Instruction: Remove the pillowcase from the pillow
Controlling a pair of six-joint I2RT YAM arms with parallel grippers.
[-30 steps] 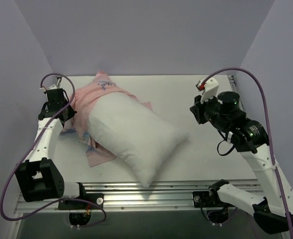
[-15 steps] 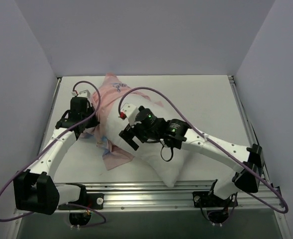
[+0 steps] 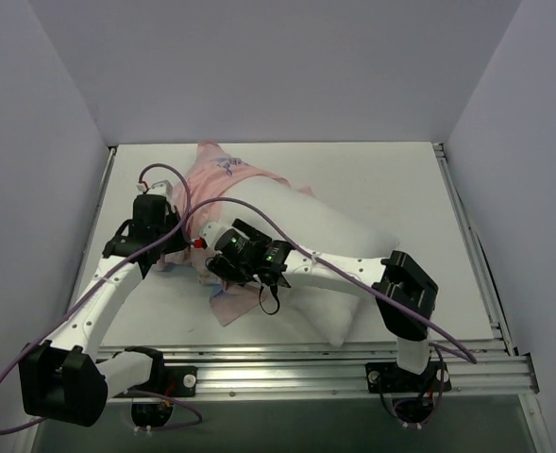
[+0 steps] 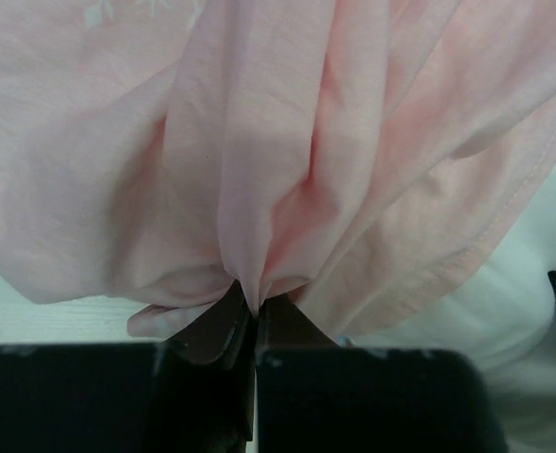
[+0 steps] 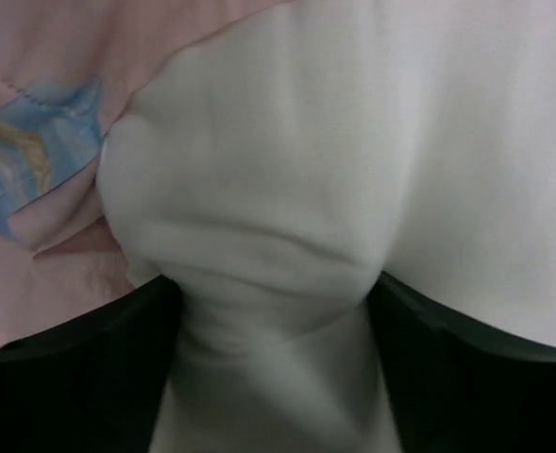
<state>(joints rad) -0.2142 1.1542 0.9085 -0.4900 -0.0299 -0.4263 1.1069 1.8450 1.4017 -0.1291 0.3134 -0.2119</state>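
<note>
The plump white pillow (image 3: 348, 247) lies across the table's middle, its left end still inside the pale pink pillowcase (image 3: 230, 176). My left gripper (image 3: 169, 247) is shut on a bunched fold of the pink pillowcase (image 4: 259, 142), with the fabric pinched right at the tips of the left gripper (image 4: 254, 307). My right gripper (image 3: 219, 266) reaches across to the pillow's left end. In the right wrist view, the right gripper (image 5: 273, 311) squeezes a bulge of the white pillow (image 5: 306, 170) between its dark fingers (image 5: 98, 359). The blue print of the pillowcase (image 5: 42, 132) shows beside it.
Purple walls enclose the white table (image 3: 447, 189) on three sides. A metal rail (image 3: 287, 363) runs along the near edge by the arm bases. The right arm's forearm (image 3: 353, 274) lies over the pillow.
My right arm swung from the right side across to the pillow's left end and closed around it. The left gripper shifted nearer and to the right, still holding the pillowcase; the pillow slid right.
</note>
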